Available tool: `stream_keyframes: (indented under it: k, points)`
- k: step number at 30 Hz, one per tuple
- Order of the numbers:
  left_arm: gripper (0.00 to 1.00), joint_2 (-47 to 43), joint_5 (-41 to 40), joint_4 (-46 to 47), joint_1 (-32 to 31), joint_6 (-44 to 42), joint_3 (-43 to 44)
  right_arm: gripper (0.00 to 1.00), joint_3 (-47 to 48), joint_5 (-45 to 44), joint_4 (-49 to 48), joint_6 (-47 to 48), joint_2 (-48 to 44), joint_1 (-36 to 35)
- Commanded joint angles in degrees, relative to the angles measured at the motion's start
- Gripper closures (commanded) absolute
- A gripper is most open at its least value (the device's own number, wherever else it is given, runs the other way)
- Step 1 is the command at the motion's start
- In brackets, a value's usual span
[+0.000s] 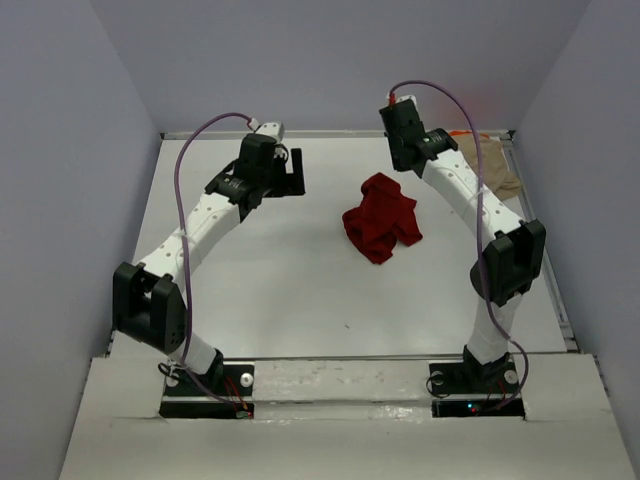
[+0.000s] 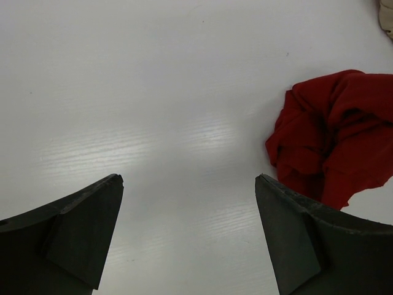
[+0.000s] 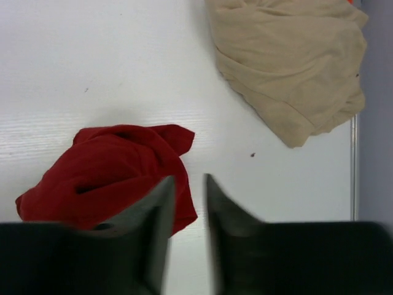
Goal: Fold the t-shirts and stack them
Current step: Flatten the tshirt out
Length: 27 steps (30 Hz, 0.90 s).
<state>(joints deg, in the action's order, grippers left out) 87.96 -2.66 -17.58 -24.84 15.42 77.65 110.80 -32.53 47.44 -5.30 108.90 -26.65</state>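
The dark red t-shirt (image 1: 381, 228) lies crumpled in a heap at the table's middle; it also shows in the left wrist view (image 2: 334, 135) and the right wrist view (image 3: 110, 178). The tan t-shirt (image 1: 497, 165) lies bunched at the far right corner, also in the right wrist view (image 3: 288, 61). A sliver of orange fabric (image 1: 462, 133) peeks out behind it. My left gripper (image 2: 188, 178) is wide open and empty, hovering left of the red shirt (image 1: 292, 172). My right gripper (image 3: 189, 178) hangs high between the two shirts (image 1: 403, 140), jaws a narrow gap apart, holding nothing.
Grey walls close in the table on the left, back and right. A metal rail (image 1: 545, 255) runs along the table's right edge. The white table (image 1: 260, 270) lies bare in front of the red shirt.
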Motion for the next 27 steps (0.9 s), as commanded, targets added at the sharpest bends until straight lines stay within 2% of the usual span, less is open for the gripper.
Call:
stream_keyframes:
  k: [1, 2, 3, 4, 6, 9, 13, 18, 19, 27]
  points:
    - [0.01, -1.22, 0.98, -0.26, -2.22, -1.53, 0.14, 0.40, -4.44, 5.43, -4.01, -1.46, -7.20, 0.55]
    - [0.01, -0.78, 1.25, -0.61, -2.93, -1.62, 0.22, 0.26, -6.37, 9.81, -4.89, -2.25, -9.13, 0.55]
    - [0.01, 0.01, 1.34, -1.39, -4.41, -1.62, 0.66, 0.21, -11.44, 18.21, -8.47, -3.48, -13.93, -1.10]
    - [0.01, 0.28, 1.34, -1.57, -5.04, -1.45, 0.75, 0.21, -14.18, 20.64, -9.72, -4.79, -16.24, -2.34]
    - [0.01, 1.33, 2.39, -1.31, -6.79, -0.92, 0.84, 0.27, -19.37, 23.12, -10.87, -8.48, -21.16, -5.15]
    - [0.01, 3.34, 3.45, -1.14, -10.04, -0.57, 1.80, 0.29, -24.65, 21.04, -11.32, -10.69, -24.08, -10.69]
    - [0.01, 6.77, 6.69, 0.26, -10.93, 0.13, 2.42, 0.28, -30.98, 18.30, -12.46, -10.44, -25.41, -11.31]
    - [0.01, 13.71, 12.93, 0.27, -11.02, 1.63, 5.84, 0.30, -30.21, 15.67, -11.76, -9.12, -27.16, -11.31]
    - [0.01, 15.38, 13.90, 0.10, -11.02, 1.80, 7.59, 0.30, -28.82, 15.57, -10.97, -8.24, -27.16, -9.05]
    - [0.01, 20.31, 17.24, 0.00, -11.02, 2.60, 12.70, 0.32, -21.96, 17.15, -9.65, -4.99, -22.78, -5.95]
